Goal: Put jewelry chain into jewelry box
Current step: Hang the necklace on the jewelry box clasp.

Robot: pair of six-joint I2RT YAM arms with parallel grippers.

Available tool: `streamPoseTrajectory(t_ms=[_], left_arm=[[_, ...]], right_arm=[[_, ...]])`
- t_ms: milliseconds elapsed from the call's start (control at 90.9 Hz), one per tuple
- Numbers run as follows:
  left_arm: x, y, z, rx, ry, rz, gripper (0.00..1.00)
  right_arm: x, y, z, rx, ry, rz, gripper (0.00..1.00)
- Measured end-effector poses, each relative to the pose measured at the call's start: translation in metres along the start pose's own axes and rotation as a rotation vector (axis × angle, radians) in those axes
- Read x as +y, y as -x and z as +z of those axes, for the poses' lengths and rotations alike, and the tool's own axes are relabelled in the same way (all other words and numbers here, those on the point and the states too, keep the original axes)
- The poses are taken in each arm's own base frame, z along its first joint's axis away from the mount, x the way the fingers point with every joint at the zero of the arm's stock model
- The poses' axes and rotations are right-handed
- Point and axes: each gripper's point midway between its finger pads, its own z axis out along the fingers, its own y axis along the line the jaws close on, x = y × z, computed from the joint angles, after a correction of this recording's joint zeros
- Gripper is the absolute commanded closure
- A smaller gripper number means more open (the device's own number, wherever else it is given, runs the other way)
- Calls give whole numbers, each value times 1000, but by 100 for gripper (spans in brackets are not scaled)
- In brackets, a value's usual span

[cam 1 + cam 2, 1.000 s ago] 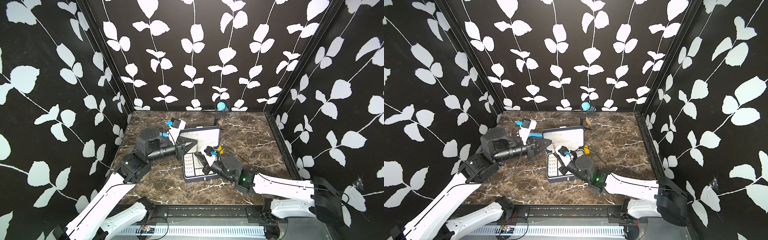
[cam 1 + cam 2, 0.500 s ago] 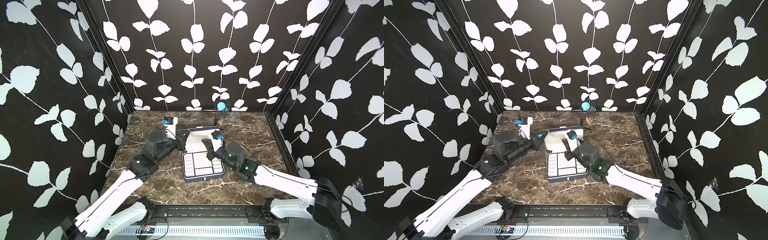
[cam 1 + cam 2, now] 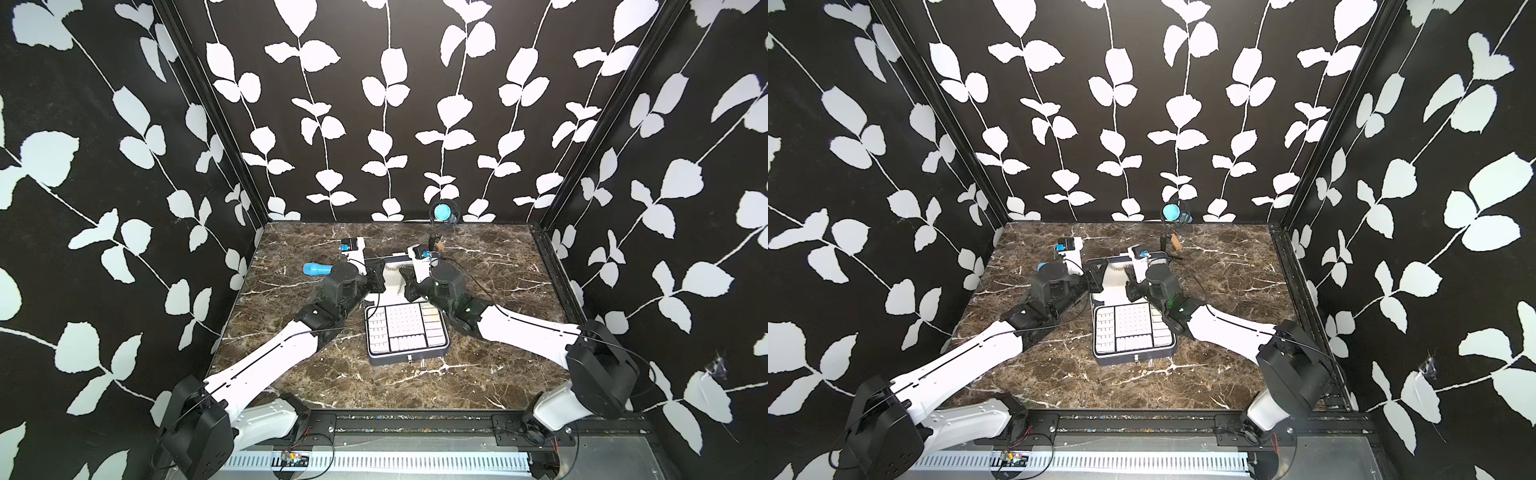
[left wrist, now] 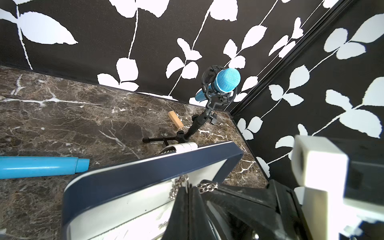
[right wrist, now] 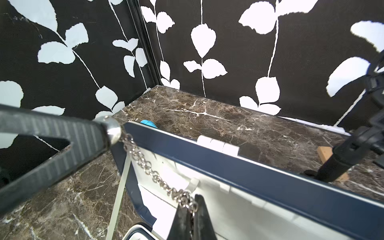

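The jewelry box (image 3: 444,347) lies open mid-table, its compartmented white tray toward the front and its navy lid (image 4: 145,176) upright behind. The silvery jewelry chain (image 5: 153,174) hangs stretched in front of the lid's white lining, and it also shows in a top view (image 3: 1117,268). My left gripper (image 4: 189,188) is shut on one end of the chain (image 4: 207,186). My right gripper (image 5: 192,204) is shut on the other end. In both top views the left gripper (image 3: 380,278) and the right gripper (image 3: 409,286) face each other over the back of the box.
A blue microphone (image 3: 442,212) on a black stand is at the back wall. A small wooden block (image 3: 439,246) lies by its base. A blue tube (image 3: 318,270) lies on the marble left of the box, behind my left arm. Patterned walls close three sides.
Both grippers have moved back from the tray area to the upright lid. The chain now spans between them in front of the lining.
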Motion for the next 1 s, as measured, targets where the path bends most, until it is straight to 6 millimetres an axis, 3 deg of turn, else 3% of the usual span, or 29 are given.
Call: streamPoseTrajectory(t_ms=[352,1001], left_arm=[[9,-7,9,11,41,35,100],[10,-8,12,21,48,68,100]], right_arm=[[-16,0,14,-13,-9,70,100],[-14,-10,22,8,15,135,100]])
